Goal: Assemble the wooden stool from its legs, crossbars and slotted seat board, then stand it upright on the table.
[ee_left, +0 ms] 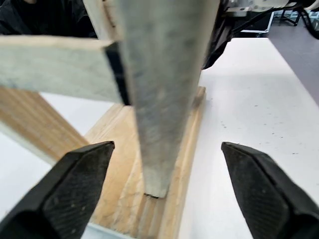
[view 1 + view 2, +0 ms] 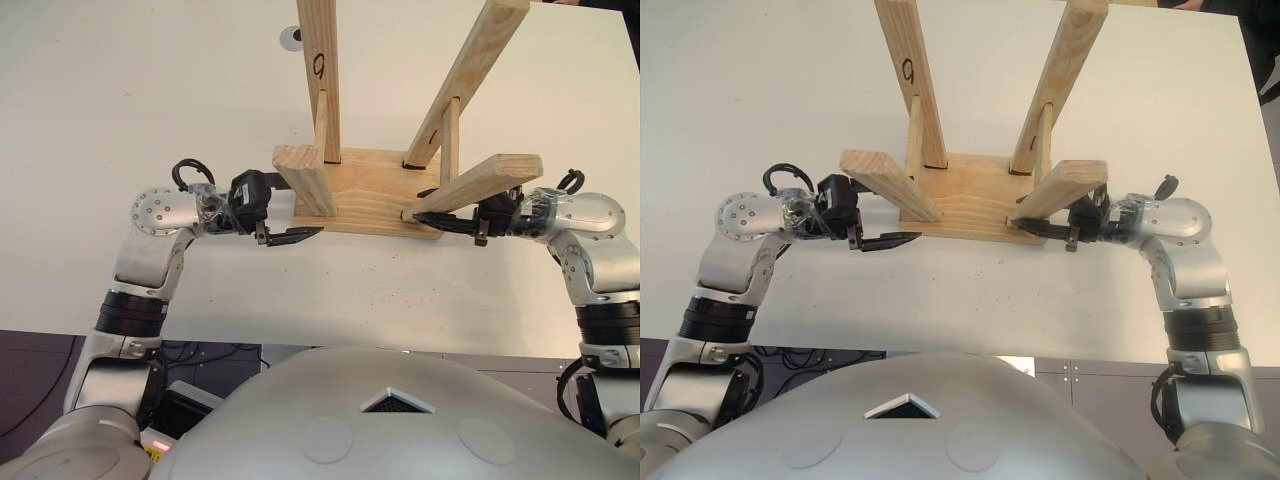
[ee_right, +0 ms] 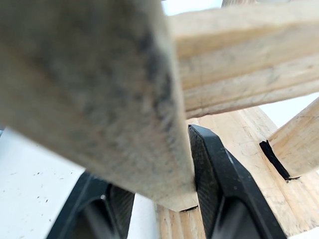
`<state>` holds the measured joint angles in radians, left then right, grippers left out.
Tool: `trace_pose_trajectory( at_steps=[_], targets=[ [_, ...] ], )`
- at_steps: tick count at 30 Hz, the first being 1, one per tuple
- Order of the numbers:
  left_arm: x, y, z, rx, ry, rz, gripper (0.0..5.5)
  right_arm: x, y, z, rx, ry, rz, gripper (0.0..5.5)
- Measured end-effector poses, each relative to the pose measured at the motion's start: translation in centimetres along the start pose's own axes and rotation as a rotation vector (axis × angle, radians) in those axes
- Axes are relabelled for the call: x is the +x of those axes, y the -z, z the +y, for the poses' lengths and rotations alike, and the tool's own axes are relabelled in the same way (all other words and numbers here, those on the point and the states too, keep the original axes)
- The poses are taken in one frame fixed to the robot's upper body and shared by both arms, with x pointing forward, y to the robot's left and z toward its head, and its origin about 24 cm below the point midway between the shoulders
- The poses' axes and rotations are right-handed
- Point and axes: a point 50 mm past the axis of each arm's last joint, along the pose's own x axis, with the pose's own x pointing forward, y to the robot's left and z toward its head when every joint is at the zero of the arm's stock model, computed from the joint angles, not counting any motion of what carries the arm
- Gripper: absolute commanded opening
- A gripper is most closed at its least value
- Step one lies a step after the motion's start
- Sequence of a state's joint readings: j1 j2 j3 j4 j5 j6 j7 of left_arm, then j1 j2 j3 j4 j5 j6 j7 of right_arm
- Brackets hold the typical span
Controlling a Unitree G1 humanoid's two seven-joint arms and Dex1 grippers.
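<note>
The wooden stool (image 2: pixel 372 196) sits upside down in the middle of the white table (image 2: pixel 150 80), with the slotted seat board (image 2: pixel 385 215) flat on the surface and all four legs pointing up and splaying outward. Thin crossbars (image 2: pixel 450 128) link the legs on each side.

On the left, the arm is folded at the elbow and its forearm swings inward, low over the tabletop. The left gripper (image 2: pixel 298 236) is level with the seat board's left edge, just beside it. Its fingers (image 1: pixel 75 191) are spread wide, with the near left leg (image 1: pixel 159 89) rising between them and neither pad touching the wood.

Over on the right it's the mirror pose — elbow out, forearm angled inward, wrist low. The right gripper (image 2: pixel 428 216) is right at the foot of the near right leg (image 2: pixel 482 184), where it enters the seat board. In the right wrist view the black fingers (image 3: pixel 215 184) sit on either side of that leg's base, pinching it — one pad is pressed against the near face and the other is tucked under the far side.

The two far legs (image 2: pixel 320 70) stand tall beyond the grippers, untouched.
</note>
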<state>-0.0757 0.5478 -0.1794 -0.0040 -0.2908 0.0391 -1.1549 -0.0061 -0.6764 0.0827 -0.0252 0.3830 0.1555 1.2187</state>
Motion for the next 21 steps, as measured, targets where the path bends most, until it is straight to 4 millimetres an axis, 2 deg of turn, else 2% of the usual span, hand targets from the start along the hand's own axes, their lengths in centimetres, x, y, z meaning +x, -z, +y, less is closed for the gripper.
trace_pose_trajectory(
  at_steps=[14, 16, 21],
  targets=[
    [0.4, 0.1, -0.1, -0.018, 0.024, -0.037, 1.42, 0.0, 0.1, 0.0, -0.001, -0.005, 0.002, 1.47],
    [0.6, 0.3, -0.1, 0.001, 0.027, -0.036, 1.2, 0.0, 0.1, 0.0, 0.0, -0.006, 0.003, 1.47],
    [1.1, 1.2, 0.2, 0.089, 0.046, -0.023, 1.18, 0.1, 0.5, -0.2, 0.006, -0.003, -0.002, 1.45]
  ],
)
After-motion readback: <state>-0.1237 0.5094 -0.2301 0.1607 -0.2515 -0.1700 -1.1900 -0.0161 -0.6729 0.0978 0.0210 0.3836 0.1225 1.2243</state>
